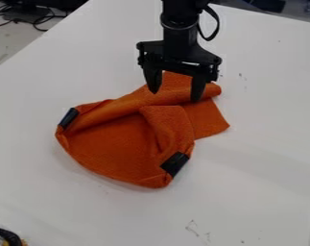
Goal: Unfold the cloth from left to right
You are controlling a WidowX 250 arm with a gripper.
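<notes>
Apparently empty, a black tool (175,95) hangs open at the far part of a crumpled orange cloth (112,149)

The tool points down, its two fingers spread well apart, with orange fabric showing between them; whether the tips touch it I cannot tell. Beneath and nearer lies the cloth, around the middle of a white desk (259,192). A thick fold (122,109) slants from the left edge toward the far right, and a loose flap (208,120) sticks out to the right. One black patch (68,118) marks the left edge; another black patch (175,164) sits at the near right corner.

The fabric looks light, soft and floppy, unlikely to break but apt to bunch or slide whole. A shallow pinch on the raised fold seems the best hold; gripping several layers could drag everything along. Left-to-right opening remains to be done.
</notes>
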